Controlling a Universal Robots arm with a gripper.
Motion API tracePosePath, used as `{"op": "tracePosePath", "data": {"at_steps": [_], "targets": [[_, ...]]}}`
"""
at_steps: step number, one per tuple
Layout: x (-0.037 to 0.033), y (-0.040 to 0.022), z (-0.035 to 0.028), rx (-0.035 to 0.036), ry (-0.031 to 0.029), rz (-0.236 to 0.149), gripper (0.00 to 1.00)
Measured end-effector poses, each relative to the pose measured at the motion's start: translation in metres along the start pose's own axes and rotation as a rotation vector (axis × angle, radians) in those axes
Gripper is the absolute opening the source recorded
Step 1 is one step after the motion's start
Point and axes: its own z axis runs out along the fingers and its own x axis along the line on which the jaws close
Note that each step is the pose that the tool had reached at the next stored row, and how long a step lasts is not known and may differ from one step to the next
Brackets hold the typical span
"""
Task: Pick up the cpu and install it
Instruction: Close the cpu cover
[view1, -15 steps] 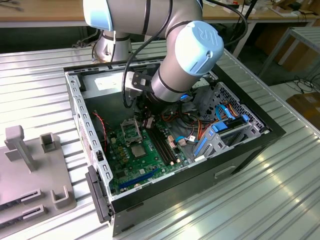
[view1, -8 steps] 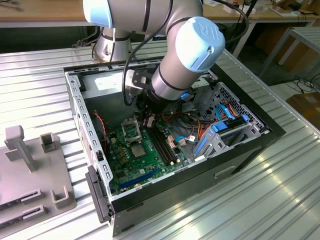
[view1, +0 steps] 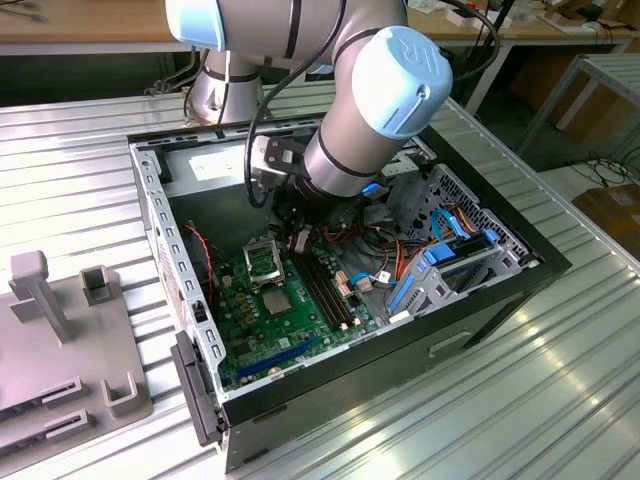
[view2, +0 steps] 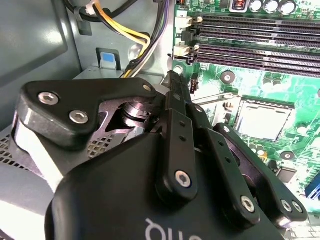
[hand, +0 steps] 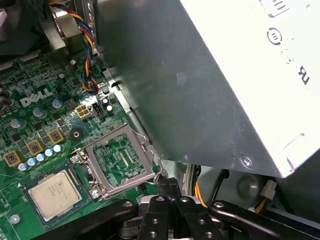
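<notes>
One open computer case (view1: 180, 300) sits on a ribbed metal table (view1: 500, 400); the cpu (hand: 52, 192) lies in its socket, gripper (hand: 167, 187) fingers pressed together nearby

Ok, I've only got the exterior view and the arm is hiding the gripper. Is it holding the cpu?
Observer: No. In the first wrist view the cpu lies flat in its socket, apart from the gripper.
Operator: Is the socket's frame closed over it?
Observer: No. The metal frame stands hinged open beside the cpu.
Operator: And the gripper itself?
Observer: In the second wrist view it is shut and empty, close to the thin socket lever.
</notes>
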Motion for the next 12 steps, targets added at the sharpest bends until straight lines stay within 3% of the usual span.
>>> {"op": "tracePosePath", "data": {"at_steps": [4, 12], "targets": [[-0.0003, 0.0002, -0.0012, 0.0087, 0.0147, 0.001, 0.11], [-0.0010, 0.0008, -0.0041, 0.0123, 0.0207, 0.001, 0.11]]}}
